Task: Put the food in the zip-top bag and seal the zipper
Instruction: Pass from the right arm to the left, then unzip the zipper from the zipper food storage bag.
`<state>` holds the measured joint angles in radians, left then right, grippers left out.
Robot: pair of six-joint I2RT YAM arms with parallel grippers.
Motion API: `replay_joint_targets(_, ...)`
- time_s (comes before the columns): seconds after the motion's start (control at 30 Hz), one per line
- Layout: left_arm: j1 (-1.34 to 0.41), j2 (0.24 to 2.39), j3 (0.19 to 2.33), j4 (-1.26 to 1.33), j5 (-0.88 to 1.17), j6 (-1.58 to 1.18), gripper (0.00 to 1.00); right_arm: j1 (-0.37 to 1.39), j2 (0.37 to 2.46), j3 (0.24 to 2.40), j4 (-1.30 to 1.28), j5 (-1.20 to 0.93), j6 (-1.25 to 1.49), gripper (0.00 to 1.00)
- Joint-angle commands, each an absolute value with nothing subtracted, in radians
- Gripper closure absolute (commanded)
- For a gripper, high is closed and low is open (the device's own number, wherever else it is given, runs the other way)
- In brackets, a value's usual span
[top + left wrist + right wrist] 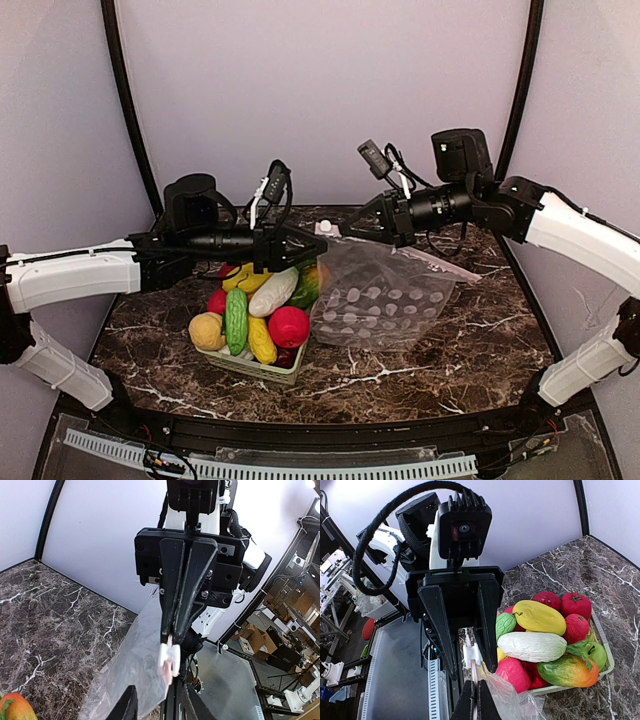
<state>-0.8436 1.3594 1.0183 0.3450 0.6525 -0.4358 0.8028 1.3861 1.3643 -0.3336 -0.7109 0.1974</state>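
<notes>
The food (273, 291) is several glossy toy fruits and vegetables piled in a basket; it also shows in the right wrist view (532, 646). The zip-top bag (385, 300) hangs from my right gripper, right of the basket. My right gripper (352, 228) (475, 692) is shut on the pink zipper strip (472, 672). The white slider tab (325, 227) (169, 660) (471, 654) sits just past its tips. My left gripper (316, 240) (156, 696) is open, its fingers (487, 625) on either side of the slider, not touching it.
The pale green slatted basket (262, 368) (602, 647) stands left of centre on the dark marble table (450, 360). Pale walls with black corner posts close the back and sides. The two grippers face each other tip to tip at the back centre.
</notes>
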Motion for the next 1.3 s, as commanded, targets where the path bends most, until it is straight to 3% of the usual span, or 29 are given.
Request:
replay_joint_targets(0.0, -0.84, 1.33, 0.995, 0.42, 0.676, -0.472, 0.71, 0.797, 1.372, 1.347, -0.291, -0.734, 0.215, 1.0)
replay_joint_targets(0.13, -0.84, 1.334, 0.991, 0.437, 0.679, -0.48, 0.8, 0.795, 1.372, 1.343, -0.287, -0.738, 0.222, 1.0)
replay_joint_targets(0.23, -0.84, 1.334, 0.987, 0.441, 0.681, -0.483, 0.95, 0.795, 1.372, 1.342, -0.285, -0.736, 0.224, 1.0)
replay_joint_targets(0.3, -0.84, 1.333, 0.984, 0.44, 0.681, -0.481, 0.99, 0.795, 1.374, 1.345, -0.284, -0.738, 0.225, 1.0)
replay_joint_targets(0.37, -0.841, 1.334, 0.979, 0.436, 0.68, -0.479, 0.99, 0.797, 1.382, 1.352, -0.289, -0.738, 0.225, 0.87)
replay_joint_targets(0.53, -0.841, 1.341, 0.98, 0.425, 0.687, -0.475, 0.99, 0.813, 1.421, 1.388, -0.322, -0.731, 0.209, 0.73)
replay_joint_targets(1.13, -0.839, 1.356, 0.993, 0.408, 0.686, -0.469, 0.99, 0.835, 1.476, 1.439, -0.295, -0.779, 0.195, 0.75)
replay_joint_targets(1.27, -0.84, 1.365, 0.998, 0.408, 0.689, -0.469, 0.99, 0.834, 1.479, 1.437, -0.293, -0.772, 0.196, 0.83)
